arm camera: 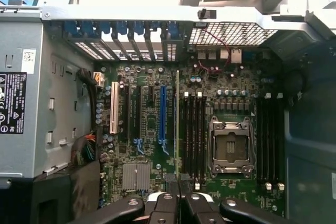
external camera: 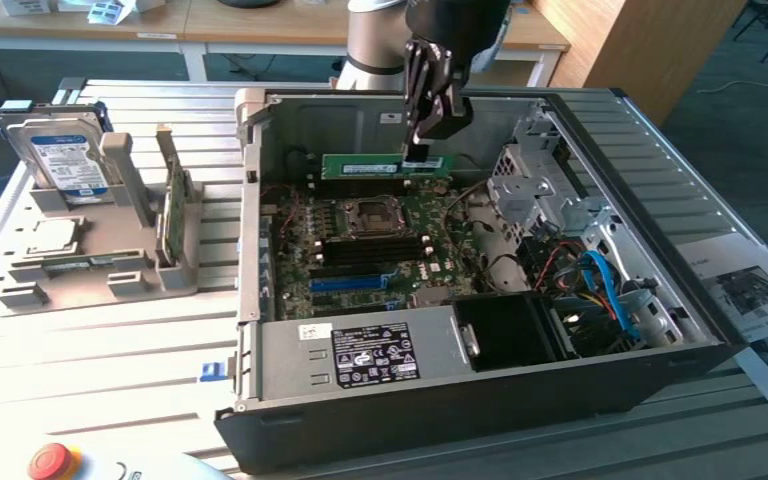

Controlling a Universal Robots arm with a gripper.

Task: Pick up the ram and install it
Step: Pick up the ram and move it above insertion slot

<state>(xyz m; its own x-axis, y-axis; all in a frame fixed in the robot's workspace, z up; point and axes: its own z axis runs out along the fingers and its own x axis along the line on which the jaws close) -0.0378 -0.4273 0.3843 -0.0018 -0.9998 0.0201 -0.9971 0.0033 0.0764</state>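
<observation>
One ram (external camera: 387,165) | fingers (external camera: 419,150) clamped on its upper edge | one motherboard (external camera: 371,250) beneath

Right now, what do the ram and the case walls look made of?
The ram: green circuit board, likely fibreglass laminate, matte, with a pale label stuck on its face. The case walls: bare grey sheet metal, probably steel, judging by the dull sheen, folded edges and punched vent holes.

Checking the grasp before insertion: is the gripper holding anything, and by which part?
Yes: the gripper is shut on the ram, pinching its upper long edge, nearer the end toward the exterior view's right. The stick hangs above the motherboard.
</observation>
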